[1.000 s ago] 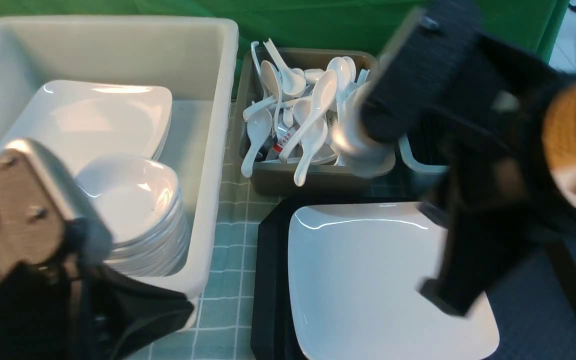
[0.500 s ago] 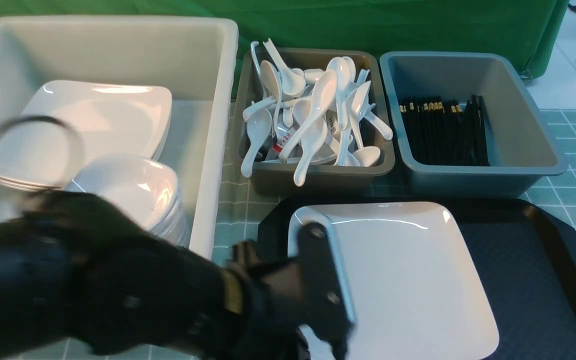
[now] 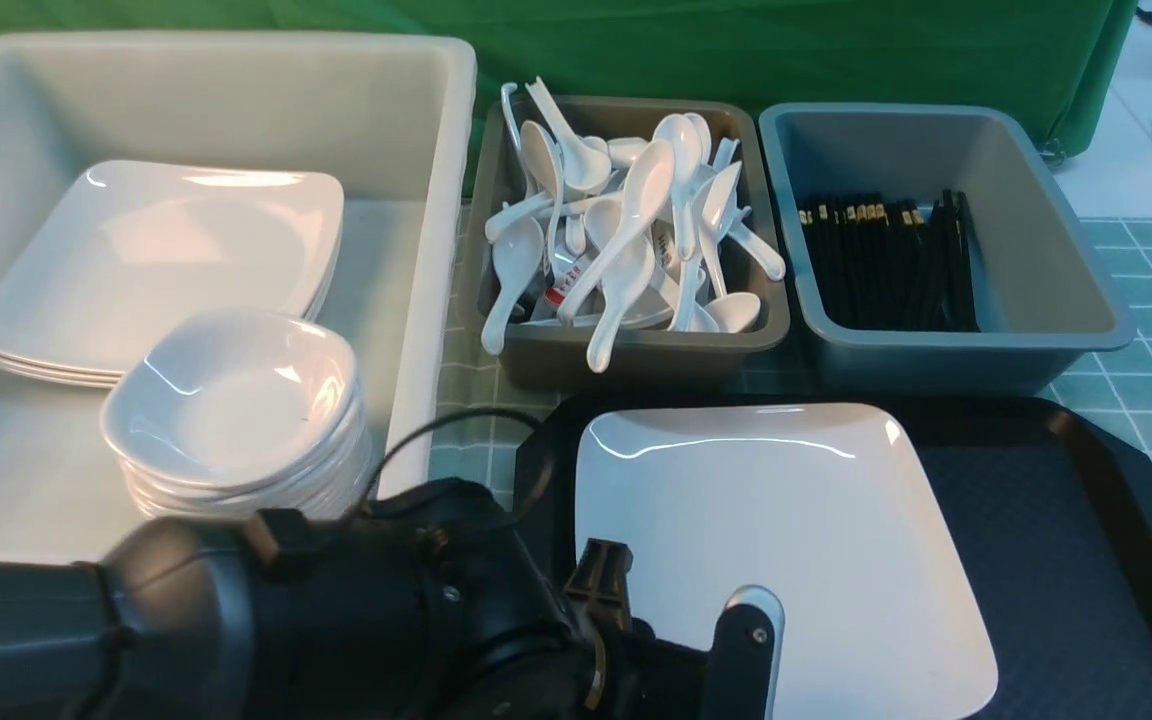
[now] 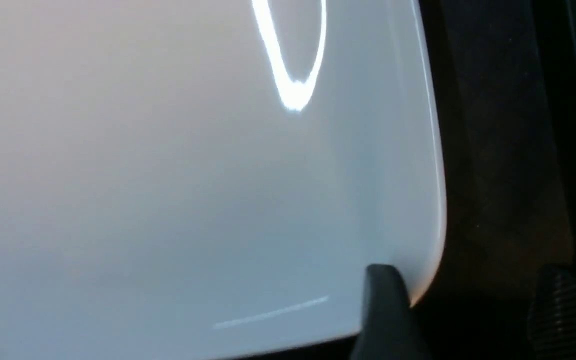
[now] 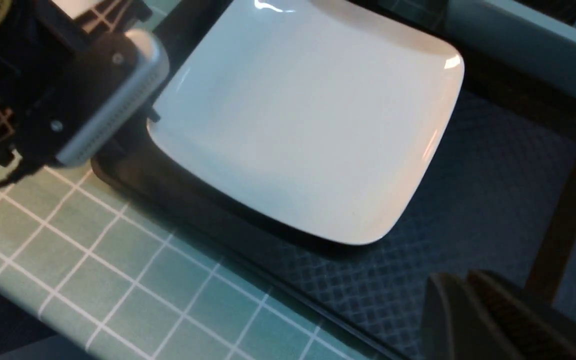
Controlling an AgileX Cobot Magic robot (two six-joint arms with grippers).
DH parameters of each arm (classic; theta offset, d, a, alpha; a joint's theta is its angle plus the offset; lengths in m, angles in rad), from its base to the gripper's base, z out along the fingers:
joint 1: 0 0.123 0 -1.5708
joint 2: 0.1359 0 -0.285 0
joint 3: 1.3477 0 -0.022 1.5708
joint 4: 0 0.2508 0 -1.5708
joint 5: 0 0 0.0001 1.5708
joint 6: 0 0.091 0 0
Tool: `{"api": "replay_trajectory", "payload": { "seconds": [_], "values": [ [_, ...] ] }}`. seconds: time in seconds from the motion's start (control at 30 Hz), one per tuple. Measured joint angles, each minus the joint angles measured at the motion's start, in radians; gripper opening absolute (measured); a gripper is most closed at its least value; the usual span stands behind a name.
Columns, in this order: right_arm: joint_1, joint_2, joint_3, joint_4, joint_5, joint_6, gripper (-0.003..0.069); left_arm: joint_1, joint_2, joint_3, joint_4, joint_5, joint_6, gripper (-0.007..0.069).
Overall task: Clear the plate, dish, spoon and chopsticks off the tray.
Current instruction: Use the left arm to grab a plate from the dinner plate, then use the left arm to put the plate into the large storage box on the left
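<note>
The white square plate [image 3: 786, 540] lies on the black tray [image 3: 1056, 560], and nothing else shows on that tray. My left gripper [image 4: 473, 295] is open at the plate's [image 4: 168, 175] near left corner. One finger [image 4: 385, 305] sits over the rim, the other over the tray [image 4: 498, 150]. In the front view its silver-edged wrist camera stands over the plate. My right gripper [image 5: 463, 290] is shut and empty, high above the tray [image 5: 468, 200] beside the plate [image 5: 308, 125]; it is outside the front view.
A white tub [image 3: 416, 300] at the left holds stacked plates [image 3: 156, 260] and a stack of small dishes [image 3: 236, 410]. Behind the tray, a brown bin [image 3: 626, 355] holds several spoons and a grey bin [image 3: 1056, 300] holds black chopsticks [image 3: 886, 260]. A checked cloth [image 3: 466, 440] covers the table.
My left arm swung from the tub across to the plate's near left corner and its jaws opened. My right arm pulled back from above the plate, out of the front view.
</note>
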Motion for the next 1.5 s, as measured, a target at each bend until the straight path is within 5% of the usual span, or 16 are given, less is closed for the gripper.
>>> {"api": "replay_trajectory", "payload": {
  "seconds": [0.17,0.57,0.8,1.0,1.27,1.5],
  "values": [
    [0.000,0.000,0.004,0.019,-0.001,0.000,0.0078,0.000,0.061,0.000,0.073,-0.102,0.054,0.0472],
    [0.000,0.000,0.004,0.074,0.000,0.000,0.0093,-0.006,0.121,-0.019,0.288,-0.152,-0.009,0.0389],
    [0.000,0.000,0.004,0.083,0.000,0.000,0.0106,-0.014,0.128,-0.019,0.330,-0.151,-0.142,0.0181],
    [0.000,0.000,0.004,0.084,0.000,0.000,0.0109,-0.040,0.076,-0.016,0.277,-0.119,-0.156,0.0170],
    [0.000,0.000,0.004,0.084,-0.001,0.000,0.0119,-0.134,-0.134,-0.010,0.177,-0.079,-0.193,0.0031],
    [0.000,-0.001,-0.011,0.047,0.000,0.004,0.0121,-0.150,-0.273,-0.007,0.129,-0.041,-0.205,0.0022]
  ]
}}
